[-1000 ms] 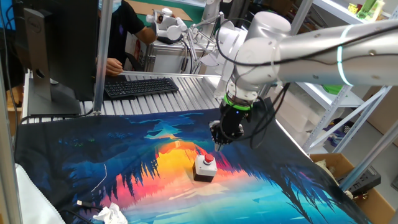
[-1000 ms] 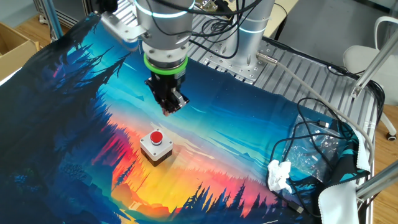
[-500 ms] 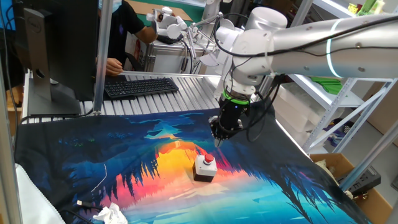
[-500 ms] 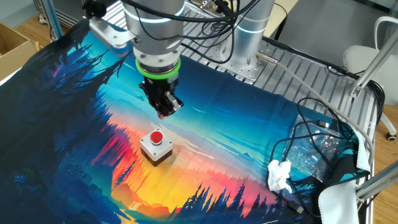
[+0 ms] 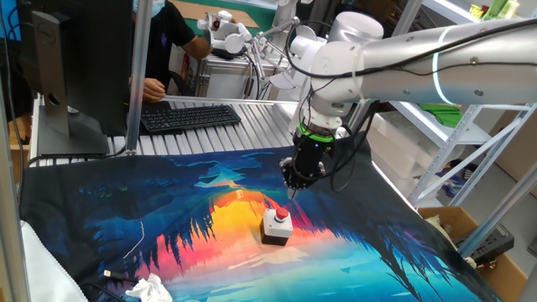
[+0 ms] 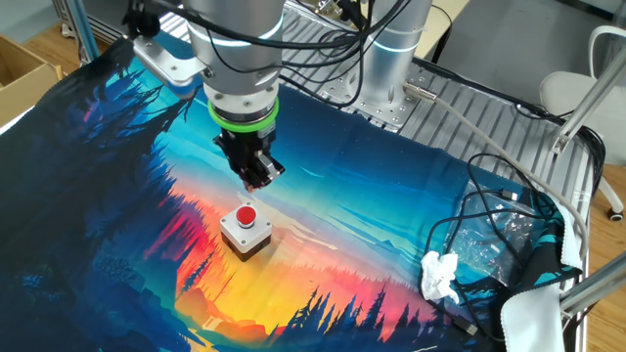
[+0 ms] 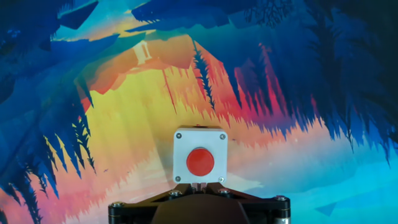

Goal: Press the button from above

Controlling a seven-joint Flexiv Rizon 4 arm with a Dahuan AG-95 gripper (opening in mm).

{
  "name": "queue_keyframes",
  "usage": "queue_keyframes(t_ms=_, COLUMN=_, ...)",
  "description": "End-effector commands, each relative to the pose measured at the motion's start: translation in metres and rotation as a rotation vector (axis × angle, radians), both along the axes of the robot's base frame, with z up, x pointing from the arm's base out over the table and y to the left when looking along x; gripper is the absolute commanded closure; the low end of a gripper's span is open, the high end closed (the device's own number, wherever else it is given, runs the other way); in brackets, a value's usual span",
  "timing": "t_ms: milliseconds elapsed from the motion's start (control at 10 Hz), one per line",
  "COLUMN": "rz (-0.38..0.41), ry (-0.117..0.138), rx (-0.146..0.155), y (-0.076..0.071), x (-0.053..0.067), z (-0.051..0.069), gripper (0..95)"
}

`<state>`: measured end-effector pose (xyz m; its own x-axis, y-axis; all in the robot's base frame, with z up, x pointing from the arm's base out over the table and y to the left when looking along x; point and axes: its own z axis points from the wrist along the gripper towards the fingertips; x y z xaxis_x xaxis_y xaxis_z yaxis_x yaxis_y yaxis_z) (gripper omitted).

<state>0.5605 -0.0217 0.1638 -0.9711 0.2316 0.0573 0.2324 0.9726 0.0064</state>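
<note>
The button is a small red dome (image 5: 283,216) on a light grey box with a dark base (image 5: 276,229), standing on the colourful mat. It also shows in the other fixed view (image 6: 245,216) and low in the middle of the hand view (image 7: 200,162). My gripper (image 5: 292,191) points down and hovers above the mat just behind the button, apart from it; it also shows in the other fixed view (image 6: 256,183). In the hand view the two fingertips (image 7: 199,185) meet with no gap and hold nothing.
The printed mat (image 6: 117,196) covers the table. A keyboard (image 5: 189,116) and a monitor (image 5: 67,59) stand at the back, with a person behind them. Crumpled white paper (image 6: 440,277), cables (image 6: 499,210) and plastic lie at one mat edge.
The arm has shifted a little sideways, bringing the gripper closer to the button. The button has not moved.
</note>
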Motion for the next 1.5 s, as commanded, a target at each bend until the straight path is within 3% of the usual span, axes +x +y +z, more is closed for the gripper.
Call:
queue_keyframes(t_ms=100, rz=0.007, ry=0.004, rx=0.005, y=-0.003, x=0.002, z=-0.003, gripper=95.0)
queue_keyframes(t_ms=1500, rz=-0.002, ry=-0.007, rx=0.031, y=0.0, x=0.011, z=-0.036, gripper=95.0)
